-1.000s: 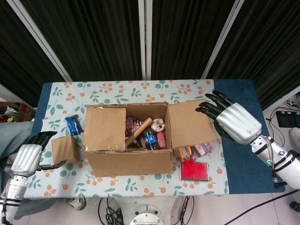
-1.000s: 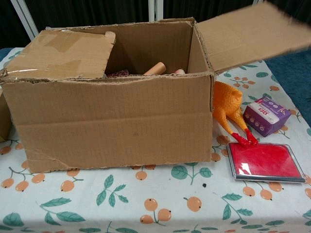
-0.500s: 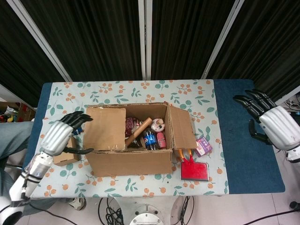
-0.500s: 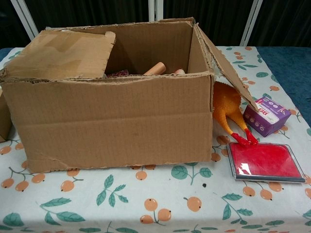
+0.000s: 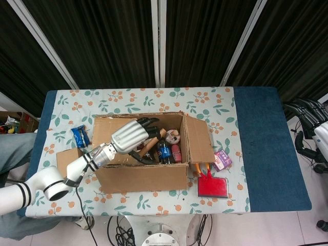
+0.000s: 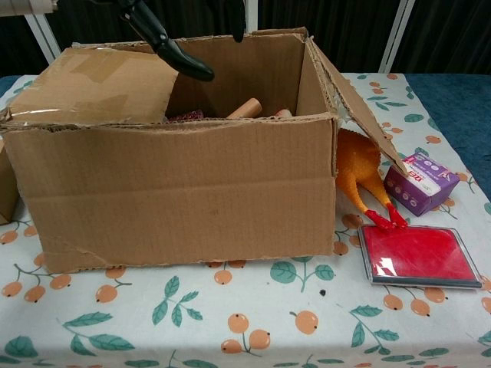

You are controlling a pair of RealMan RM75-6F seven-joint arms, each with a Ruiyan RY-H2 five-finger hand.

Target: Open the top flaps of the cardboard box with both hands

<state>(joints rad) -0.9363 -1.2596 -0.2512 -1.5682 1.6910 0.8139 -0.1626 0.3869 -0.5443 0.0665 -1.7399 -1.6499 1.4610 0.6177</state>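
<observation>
The cardboard box point(image 5: 141, 177) stands mid-table. Its left flap point(image 5: 110, 141) lies flat over the left half of the opening. Its right flap point(image 5: 199, 138) slopes down outside the right wall. My left hand point(image 5: 131, 137) hovers over the left flap's inner edge, fingers spread toward the opening and holding nothing. In the chest view the left hand's dark fingers point(image 6: 175, 55) show just above the left flap point(image 6: 92, 88), and the right flap point(image 6: 357, 103) hangs past the box point(image 6: 176, 192). My right hand point(image 5: 313, 128) is off the table's right edge, fingers apart and empty.
Inside the box lie a wooden roller point(image 5: 156, 137), a cola bottle point(image 5: 164, 152) and other items. A small cardboard box point(image 5: 64, 158) and a blue packet point(image 5: 80, 136) sit left. An orange rubber chicken point(image 6: 359, 172), a purple carton point(image 6: 420, 182) and a red case point(image 6: 418, 257) lie right.
My left hand has swung from the table's left side to above the left flap. The right hand has let go of the right flap and drawn away right; that flap has dropped.
</observation>
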